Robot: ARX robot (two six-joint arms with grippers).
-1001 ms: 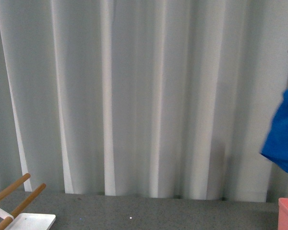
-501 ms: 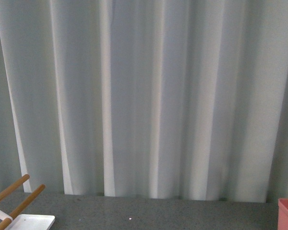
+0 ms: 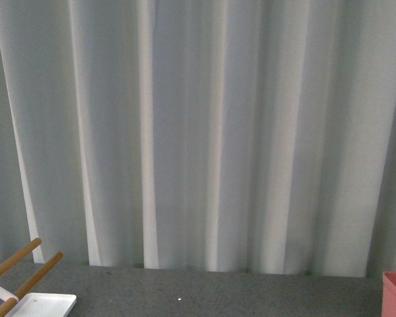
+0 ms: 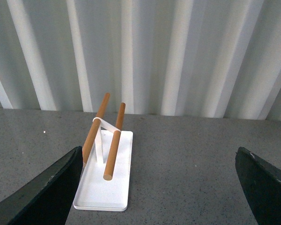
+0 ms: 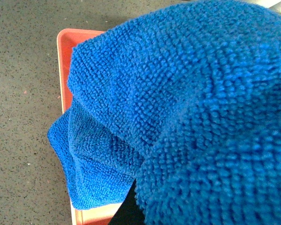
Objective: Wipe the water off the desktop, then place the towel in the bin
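Our left gripper (image 4: 158,152) hangs with its jaws spread wide and nothing between them, over the desktop (image 4: 192,159) near the white tray (image 4: 107,192) with wooden rods (image 4: 113,150). The right gripper holds the towel (image 5: 178,103), its jaws nearly shut on the cloth. The towel droops over the bin (image 5: 63,61), which the front view cuts to a corner.

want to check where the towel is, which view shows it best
The right wrist view: the towel fills most of it, blue folds covering much of the bin. The front view shows no towel, only a bin corner. The left wrist view shows none either, just the white tray.
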